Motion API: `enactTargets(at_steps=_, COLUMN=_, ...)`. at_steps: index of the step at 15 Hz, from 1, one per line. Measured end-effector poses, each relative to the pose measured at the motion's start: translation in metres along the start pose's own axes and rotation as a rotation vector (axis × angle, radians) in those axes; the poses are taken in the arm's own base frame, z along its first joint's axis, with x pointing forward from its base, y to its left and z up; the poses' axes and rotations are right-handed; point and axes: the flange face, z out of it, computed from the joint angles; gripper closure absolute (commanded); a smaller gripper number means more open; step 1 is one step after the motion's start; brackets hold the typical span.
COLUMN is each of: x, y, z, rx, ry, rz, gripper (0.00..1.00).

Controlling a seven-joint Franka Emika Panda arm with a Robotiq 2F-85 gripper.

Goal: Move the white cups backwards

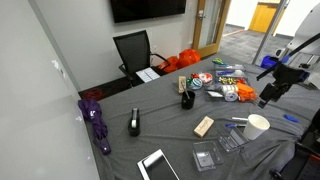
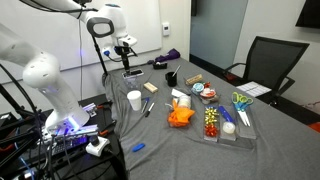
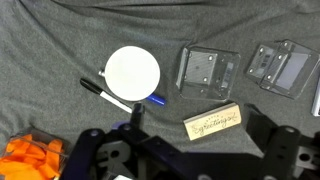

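Note:
One white cup (image 1: 257, 126) stands upright on the grey-clothed table (image 1: 160, 120) near its edge. It also shows in an exterior view (image 2: 134, 100) and from above in the wrist view (image 3: 132, 71). My gripper (image 1: 271, 95) hangs well above the table, up and to the side of the cup, and shows in both exterior views (image 2: 125, 46). In the wrist view the gripper (image 3: 198, 140) is open and empty. Its dark fingers frame a wooden block with script (image 3: 212, 121) far below. No other white cup is visible.
A black marker (image 3: 100, 92) and a blue pen (image 3: 152, 99) lie beside the cup. Clear plastic cases (image 3: 207, 72) lie nearby. A black cup (image 1: 187, 98), a purple umbrella (image 1: 97, 122), a tablet (image 1: 157, 165), an orange bag (image 2: 180, 115) and a chair (image 1: 135, 50) are around.

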Motion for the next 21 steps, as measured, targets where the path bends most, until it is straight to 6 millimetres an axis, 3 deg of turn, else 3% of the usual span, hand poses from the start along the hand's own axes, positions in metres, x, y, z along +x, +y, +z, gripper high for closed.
enactTargets(at_steps=7, x=0.003, y=0.001, z=0.011, rx=-0.003, ry=0.007, rz=0.015, gripper=0.00)
enactTargets(at_steps=21, x=0.012, y=0.006, z=0.110, rx=-0.154, ry=-0.022, rz=0.062, gripper=0.00)
